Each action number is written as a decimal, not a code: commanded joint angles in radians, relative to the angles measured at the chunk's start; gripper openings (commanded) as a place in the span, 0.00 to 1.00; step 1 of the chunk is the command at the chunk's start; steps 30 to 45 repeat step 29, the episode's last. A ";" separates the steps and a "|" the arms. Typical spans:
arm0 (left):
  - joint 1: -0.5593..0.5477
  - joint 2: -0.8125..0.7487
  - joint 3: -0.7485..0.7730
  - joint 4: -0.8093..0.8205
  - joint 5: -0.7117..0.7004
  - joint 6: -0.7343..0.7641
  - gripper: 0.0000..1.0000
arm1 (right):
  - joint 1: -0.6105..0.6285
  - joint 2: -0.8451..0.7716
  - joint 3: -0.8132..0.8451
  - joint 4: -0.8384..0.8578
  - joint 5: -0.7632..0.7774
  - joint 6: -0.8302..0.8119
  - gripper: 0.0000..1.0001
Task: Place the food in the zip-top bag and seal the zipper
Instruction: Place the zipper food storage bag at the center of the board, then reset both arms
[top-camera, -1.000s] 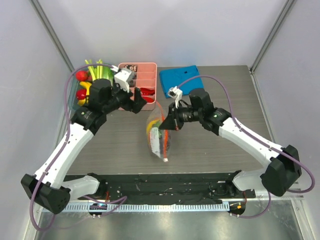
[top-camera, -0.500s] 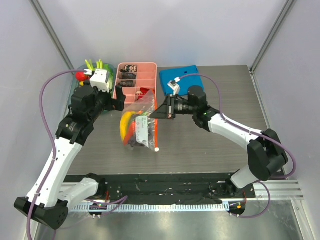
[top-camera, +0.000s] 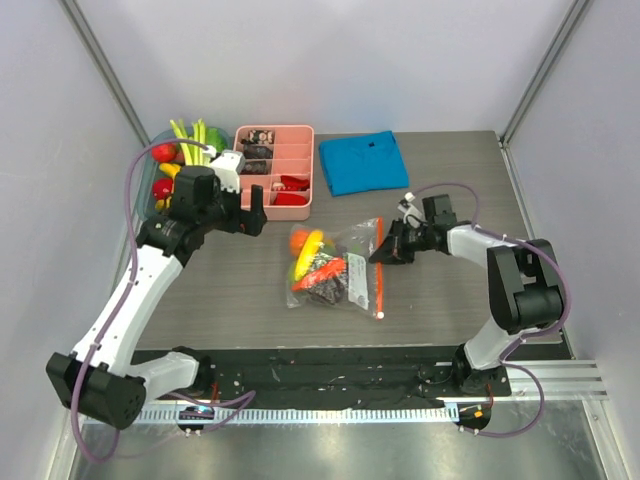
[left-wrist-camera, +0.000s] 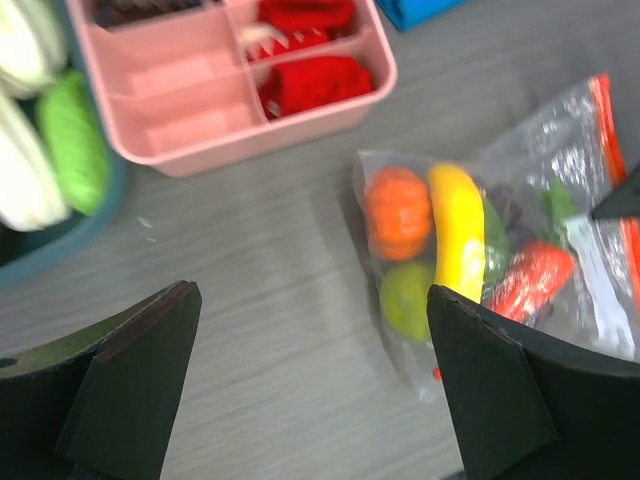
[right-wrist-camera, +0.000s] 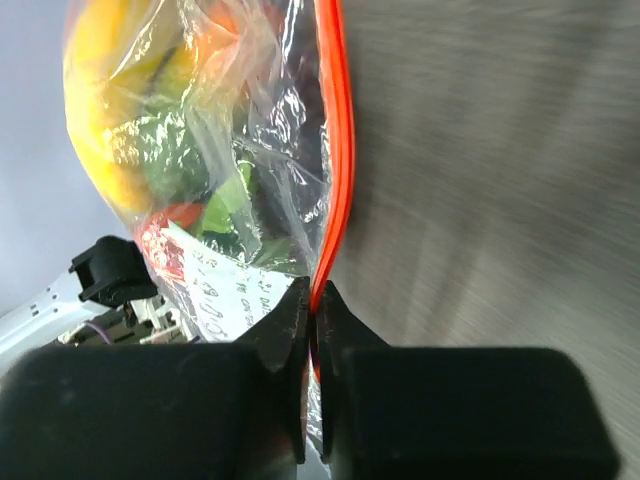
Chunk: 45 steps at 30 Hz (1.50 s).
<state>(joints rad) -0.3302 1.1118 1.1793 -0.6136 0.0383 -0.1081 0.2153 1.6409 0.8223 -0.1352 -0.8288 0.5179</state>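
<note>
The zip-top bag (top-camera: 345, 255) lies flat in the middle of the table. It holds food: a yellow banana (left-wrist-camera: 457, 230), an orange piece (left-wrist-camera: 397, 210), a green pear (left-wrist-camera: 408, 300) and a red piece. The orange-red zipper (top-camera: 379, 280) runs along the bag's right edge. My right gripper (top-camera: 384, 252) is shut on the zipper (right-wrist-camera: 338, 120), pinching it between its tips (right-wrist-camera: 318, 300). My left gripper (top-camera: 247, 212) hangs open left of the bag, near the pink tray, with nothing between its fingers (left-wrist-camera: 312, 390). More food, red fruits (top-camera: 163, 152) and greens (top-camera: 195, 132), sits at the far left.
A pink compartment tray (top-camera: 305, 150) with small dark and red items stands at the back centre. To its right lies a folded blue cloth (top-camera: 362, 162). A teal bin (left-wrist-camera: 60, 255) at the far left holds the loose food. Grey walls close in the table.
The bag was hanging in the air and now lies flat, further right. My right gripper moved right and down with the zipper. The left gripper opened wider and drew back left.
</note>
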 joint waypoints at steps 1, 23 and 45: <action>0.039 0.055 0.071 -0.098 0.242 -0.065 1.00 | -0.106 -0.001 0.110 -0.205 -0.001 -0.227 0.23; 0.281 0.445 0.602 -0.446 0.281 0.048 1.00 | -0.314 -0.243 0.474 -0.386 0.260 -0.423 1.00; 0.290 0.434 0.606 -0.442 0.253 0.064 1.00 | -0.314 -0.375 0.348 -0.356 0.272 -0.404 1.00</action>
